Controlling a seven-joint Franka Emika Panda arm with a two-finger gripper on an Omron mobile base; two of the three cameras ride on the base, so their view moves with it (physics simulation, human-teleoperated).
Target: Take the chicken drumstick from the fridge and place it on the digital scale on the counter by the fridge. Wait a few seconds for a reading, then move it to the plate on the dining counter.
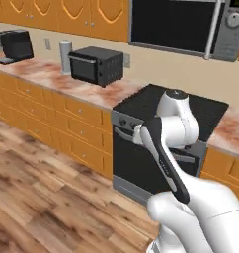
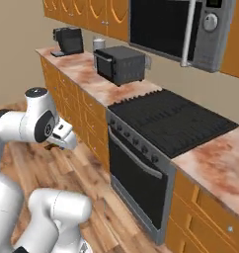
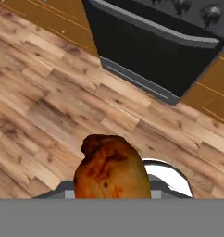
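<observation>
Your robot was caught mid-carry, the chicken drumstick [image 3: 111, 167] sitting close before the wrist camera and, by every sign, gripped in the hand, the fingers themselves showing on either side of the meat. The step looked like a transfer, and whether toward the scale or the plate you could not tell. Neither the fridge, the scale nor the plate was in sight; ahead stood a black oven [image 2: 141, 168] under a dark hob [image 2: 171, 118], with a toaster oven [image 1: 97, 65] and a coffee machine [image 1: 14, 45] on the long worktop [image 1: 47, 76]. The next move, as you would judge it, called for driving the base on to the drop-off point while keeping the grip firm. The arm was folded tight and low, elbow raised, the hand [image 2: 56, 144] pointing down over the wooden floor [image 3: 49, 106]
</observation>
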